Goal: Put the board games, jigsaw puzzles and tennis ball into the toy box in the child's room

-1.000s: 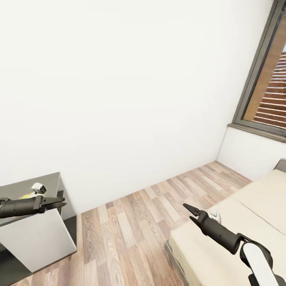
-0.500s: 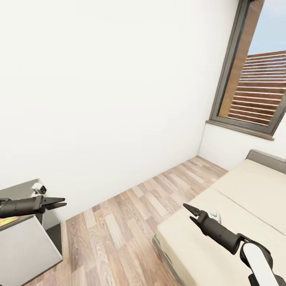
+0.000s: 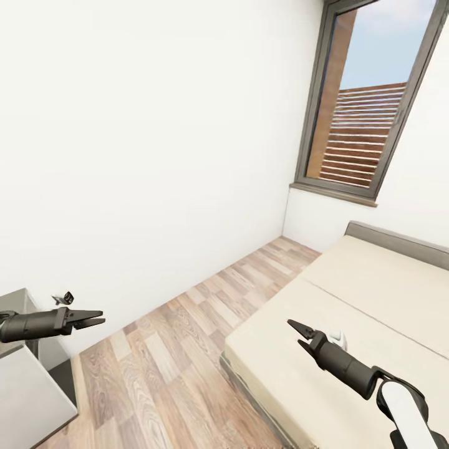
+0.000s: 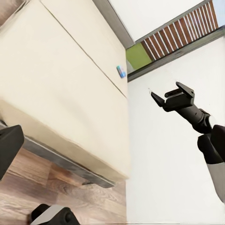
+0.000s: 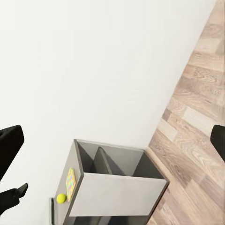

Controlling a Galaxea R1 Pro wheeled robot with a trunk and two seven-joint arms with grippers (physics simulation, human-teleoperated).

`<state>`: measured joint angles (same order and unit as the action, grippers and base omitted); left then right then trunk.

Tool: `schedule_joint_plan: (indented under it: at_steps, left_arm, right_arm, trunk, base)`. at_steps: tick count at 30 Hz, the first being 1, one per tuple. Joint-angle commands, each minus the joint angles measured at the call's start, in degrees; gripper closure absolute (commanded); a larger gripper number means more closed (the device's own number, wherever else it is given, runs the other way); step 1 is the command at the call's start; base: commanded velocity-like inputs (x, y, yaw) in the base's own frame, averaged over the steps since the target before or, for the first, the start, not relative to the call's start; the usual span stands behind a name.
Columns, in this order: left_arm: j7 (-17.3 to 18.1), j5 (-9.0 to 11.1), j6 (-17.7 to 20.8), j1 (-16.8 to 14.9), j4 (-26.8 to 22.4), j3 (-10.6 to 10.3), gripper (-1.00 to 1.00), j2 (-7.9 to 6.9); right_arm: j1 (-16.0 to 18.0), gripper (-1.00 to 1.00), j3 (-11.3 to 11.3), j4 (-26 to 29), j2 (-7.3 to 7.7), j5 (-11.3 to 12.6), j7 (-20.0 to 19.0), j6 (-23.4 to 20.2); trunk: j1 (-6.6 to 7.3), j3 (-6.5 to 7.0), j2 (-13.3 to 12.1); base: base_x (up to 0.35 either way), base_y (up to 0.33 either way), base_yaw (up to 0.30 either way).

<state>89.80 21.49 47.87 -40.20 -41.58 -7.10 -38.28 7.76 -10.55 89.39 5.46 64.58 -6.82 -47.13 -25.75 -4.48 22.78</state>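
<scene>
I am between the table and the bed (image 3: 349,312). The bed, with a plain beige mattress, lies at the right of the head view, partly under my right gripper (image 3: 295,327), which is open and empty. My left gripper (image 3: 95,318) hangs open over the wood floor beside the table corner (image 3: 15,380). In the left wrist view a small blue board game (image 4: 121,71) lies on the far part of the bed (image 4: 56,93). The right wrist view shows a jigsaw puzzle (image 5: 70,183) and the tennis ball (image 5: 61,198) on the table (image 5: 117,194). The toy box is out of view.
A white wall runs behind, with a tall grey-framed window (image 3: 368,106) above the grey headboard (image 3: 399,242). Wood-plank floor (image 3: 174,349) stretches between the table and the bed. The table's cabinet stands open-sided with a divider (image 5: 105,161).
The head view has swung to the right: the table has slid toward the left edge, and more of the bed and window show. Both arms keep their pose.
</scene>
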Motion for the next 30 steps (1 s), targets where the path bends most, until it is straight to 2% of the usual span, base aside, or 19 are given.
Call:
schedule_joint_plan:
  at_steps: [1,23,30]
  left_arm:
    - [0.2,0.2,0.6,-0.1,0.0,-0.3,-1.00,-0.06]
    - [0.2,0.1,0.8,-0.1,0.0,-0.4,-1.00,0.19]
    - [0.2,0.1,0.8,-0.1,0.0,-0.5,-1.00,0.22]
  right_arm:
    - [0.1,-1.00,-0.1,0.0,0.01,-0.3,-0.4,-0.3]
    - [0.1,-1.00,-0.3,-1.8,0.09,-0.3,-0.4,-0.2]
    - [0.1,-1.00,-0.3,-1.9,0.02,-0.3,-0.4,-0.1]
  trunk:
    - [-0.03,-0.16,0.1]
    - [-0.03,-0.74,0.1]
    - [-0.03,-0.82,0.1]
  base:
    - [-0.044,0.000,-0.278]
    - [-0.006,0.000,-0.275]
    - [0.000,0.000,-0.096]
